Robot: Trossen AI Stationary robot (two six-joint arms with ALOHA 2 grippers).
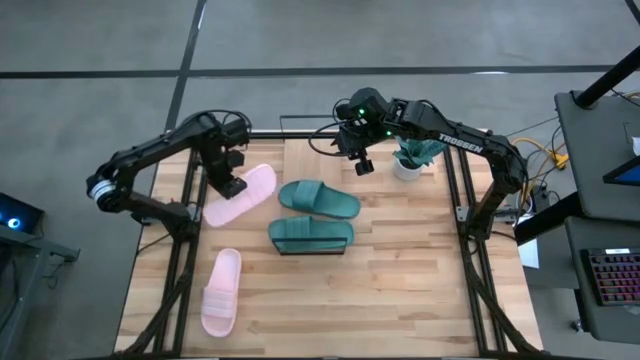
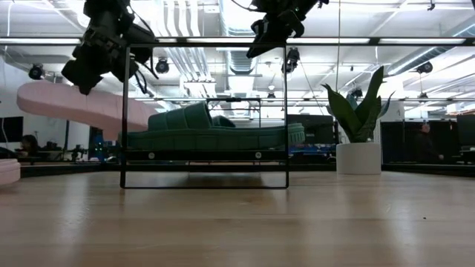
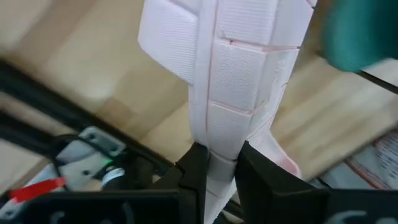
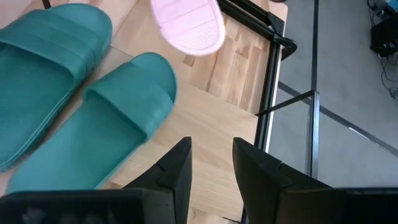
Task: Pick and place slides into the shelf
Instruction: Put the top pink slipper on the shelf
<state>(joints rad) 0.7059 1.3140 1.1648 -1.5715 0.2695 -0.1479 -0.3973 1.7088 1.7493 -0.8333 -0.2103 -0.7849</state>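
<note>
My left end effector (image 3: pixel 216 167) pinches a pink slide (image 1: pixel 241 194) aloft beside the shelf (image 1: pixel 312 249); my right end effector (image 4: pixel 210 163) waits, parted, empty.

Right gripper (image 4: pixel 211 165), jaws apart, above two teal slides (image 4: pixel 93 118) and one pink slide (image 4: pixel 189 25).
</note>
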